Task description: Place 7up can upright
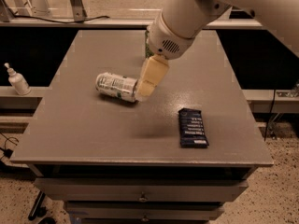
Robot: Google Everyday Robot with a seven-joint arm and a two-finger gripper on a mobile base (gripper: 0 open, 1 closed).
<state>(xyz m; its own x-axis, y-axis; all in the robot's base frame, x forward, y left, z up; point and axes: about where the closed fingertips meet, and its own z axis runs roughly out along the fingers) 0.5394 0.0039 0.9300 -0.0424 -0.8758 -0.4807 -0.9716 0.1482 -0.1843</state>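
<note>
Camera view: the 7up can (pixel 114 85), silver-white with green markings too small to read, lies on its side on the grey bench (pixel 93 134). The white arm slants down from upper right; its cream claw (pixel 145 88) meets the can's right end, spread or closed I cannot tell.

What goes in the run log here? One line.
7up can: lying on side | gripper: by can's image-right end | upright: not yet
</note>
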